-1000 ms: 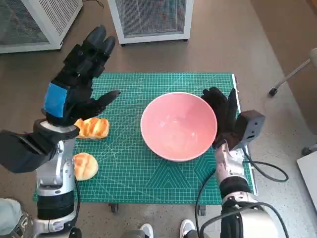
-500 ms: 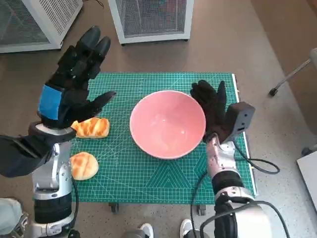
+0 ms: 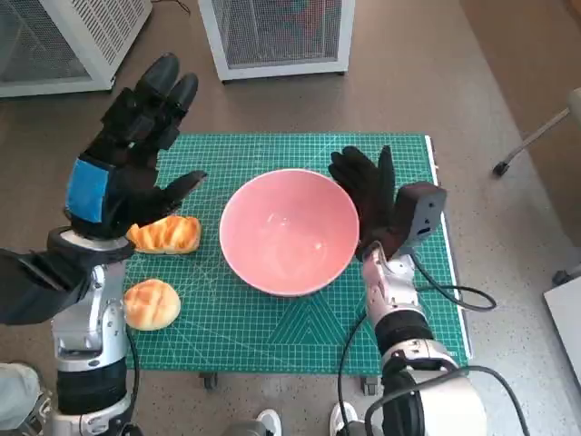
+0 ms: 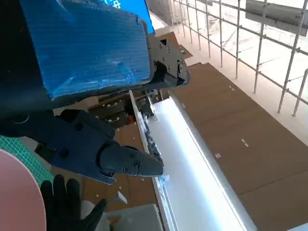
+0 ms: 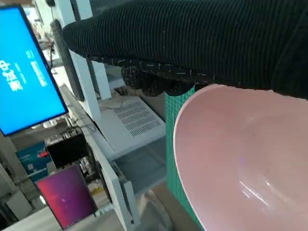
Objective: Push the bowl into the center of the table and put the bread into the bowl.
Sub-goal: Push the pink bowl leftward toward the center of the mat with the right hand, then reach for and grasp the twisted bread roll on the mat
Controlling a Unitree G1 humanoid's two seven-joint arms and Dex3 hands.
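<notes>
An empty pink bowl (image 3: 289, 232) sits near the middle of the green cutting mat (image 3: 272, 318). My gloved right hand (image 3: 367, 195) presses flat against the bowl's right rim, fingers spread; the right wrist view shows the bowl (image 5: 240, 159) right under the glove. My left hand (image 3: 127, 154) hovers open and raised above the mat's left side, holding nothing. Beneath it lies a long golden bread (image 3: 165, 234), and a round bun (image 3: 152, 303) sits nearer the front left edge. The left wrist view shows the bowl's edge (image 4: 14, 197) and the gloved right hand (image 4: 67, 204).
Two white mesh cabinets (image 3: 277, 32) stand on the floor beyond the table. A cable (image 3: 454, 295) loops from my right wrist over the mat's right edge. A chair base (image 3: 536, 136) is at the right, and feet (image 3: 300, 422) show at the front.
My right hand has slid the bowl leftward toward the mat's middle. The left hand stayed raised, drifting slightly left.
</notes>
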